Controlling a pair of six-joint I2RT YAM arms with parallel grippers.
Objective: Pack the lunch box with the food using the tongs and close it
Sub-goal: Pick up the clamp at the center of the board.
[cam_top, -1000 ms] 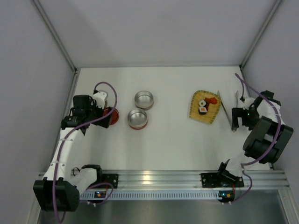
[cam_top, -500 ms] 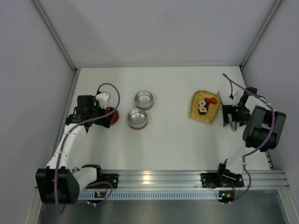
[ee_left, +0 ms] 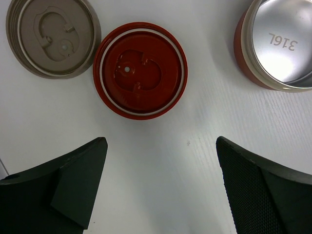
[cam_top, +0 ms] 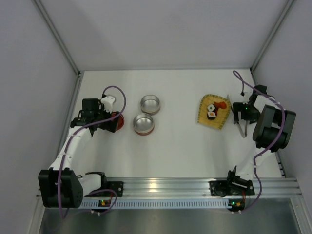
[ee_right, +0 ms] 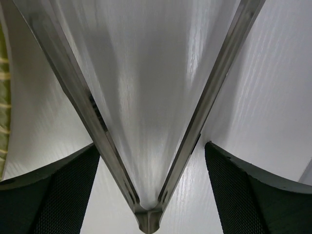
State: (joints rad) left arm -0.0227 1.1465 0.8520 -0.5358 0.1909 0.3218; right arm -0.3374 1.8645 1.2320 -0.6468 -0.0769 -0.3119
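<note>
The tongs (ee_right: 148, 217) lie flat on the white table, their two steel arms spreading away from the joined end. My right gripper (ee_right: 151, 145) is open and straddles them near that joint, with its fingers (ee_right: 243, 190) just outside the arms. In the top view the right gripper (cam_top: 242, 116) sits over the tongs (cam_top: 244, 130), right of the yellow tray (cam_top: 219, 122) that holds the food (cam_top: 211, 111). My left gripper (ee_left: 161, 141) is open and empty, hovering just short of a red lid (ee_left: 140, 69). Of the lunch box, a red steel-lined pot (ee_left: 278, 46) stands open.
A grey-tan lid (ee_left: 53, 36) lies beside the red one. A second, silver pot (cam_top: 150, 104) stands behind the red-based pot (cam_top: 144, 124). The yellow tray's edge (ee_right: 3, 97) shows left of the tongs. The right side wall stands close to the right arm.
The right gripper has moved in over the tongs and its jaws have narrowed slightly. The left gripper has shifted a little right, toward the red lid.
</note>
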